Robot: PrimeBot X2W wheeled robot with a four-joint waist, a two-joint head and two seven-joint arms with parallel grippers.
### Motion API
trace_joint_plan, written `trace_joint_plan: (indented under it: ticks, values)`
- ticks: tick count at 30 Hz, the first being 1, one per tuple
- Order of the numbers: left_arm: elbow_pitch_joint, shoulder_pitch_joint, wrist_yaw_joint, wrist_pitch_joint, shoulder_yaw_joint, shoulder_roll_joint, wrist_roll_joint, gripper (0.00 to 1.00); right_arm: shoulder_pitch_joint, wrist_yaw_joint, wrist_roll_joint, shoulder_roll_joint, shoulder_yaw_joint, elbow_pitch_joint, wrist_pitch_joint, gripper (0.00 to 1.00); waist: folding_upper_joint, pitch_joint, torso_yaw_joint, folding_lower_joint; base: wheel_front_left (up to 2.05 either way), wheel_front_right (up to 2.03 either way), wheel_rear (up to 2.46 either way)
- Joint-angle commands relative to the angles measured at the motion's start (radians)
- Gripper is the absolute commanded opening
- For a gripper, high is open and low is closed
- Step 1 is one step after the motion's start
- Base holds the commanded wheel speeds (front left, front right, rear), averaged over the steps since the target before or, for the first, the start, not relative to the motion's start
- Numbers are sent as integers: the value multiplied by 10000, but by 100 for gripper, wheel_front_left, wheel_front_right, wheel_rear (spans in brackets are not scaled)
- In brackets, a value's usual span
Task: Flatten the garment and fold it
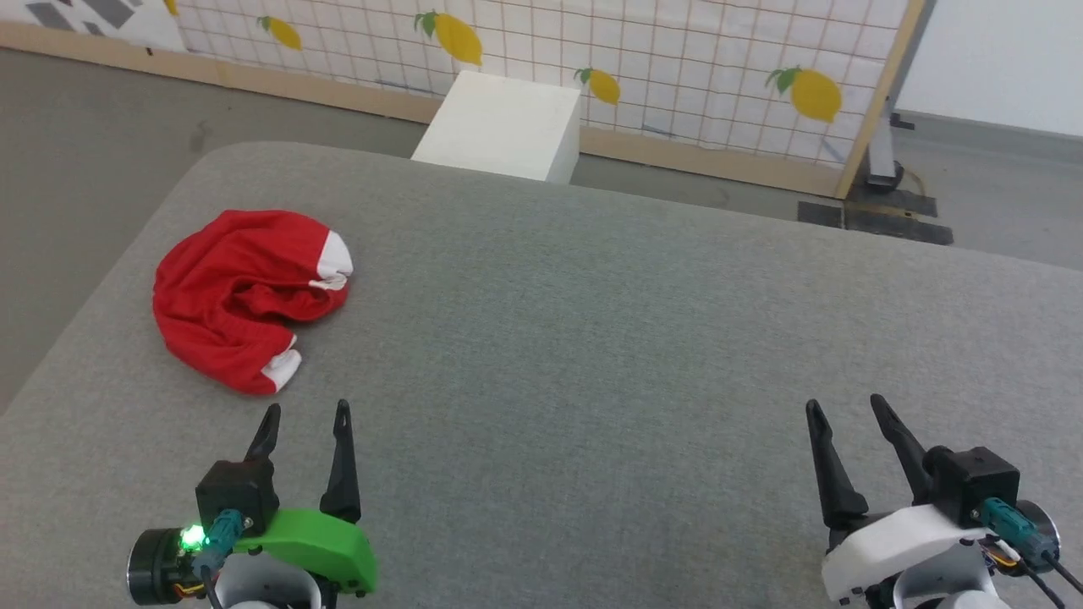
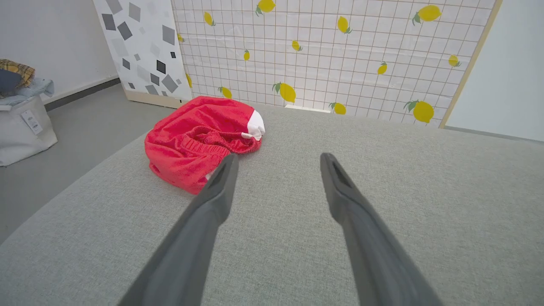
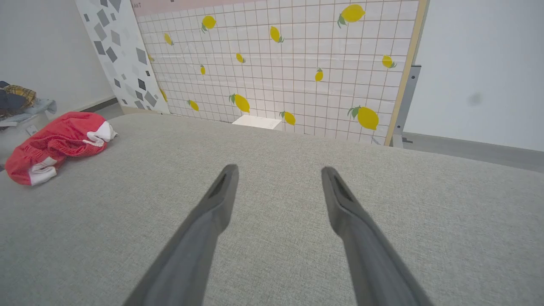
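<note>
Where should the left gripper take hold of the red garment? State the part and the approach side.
Probably the white-trimmed corner of the garment nearest the robot, approached from the near side with the open left gripper. That corner pokes out of the crumpled heap, almost straight ahead of it.

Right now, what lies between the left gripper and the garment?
The stretch is bare: in the head view, plain grey surface runs from the open left gripper to the garment, with nothing on it.
</note>
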Motion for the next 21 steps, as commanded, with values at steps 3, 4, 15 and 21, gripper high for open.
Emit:
trace_joint_plan:
  ticks: [3,4,15,21]
  values:
    - [80,175,-83,-161,6,-13,-28,100,219,-7,137,2,-2,105,-165,100,47,-42,285,0,0,0,0]
    - [94,181,-85,-180,6,-10,-29,100,229,-7,152,2,1,122,-183,100,48,-50,330,0,0,0,0]
    - [184,307,-115,-407,16,7,-103,100,336,-9,260,3,40,323,-412,100,57,-149,791,0,0,0,0]
    - [256,354,-131,-530,5,5,-183,100,372,-9,347,3,25,423,-535,100,61,-168,1033,0,0,0,0]
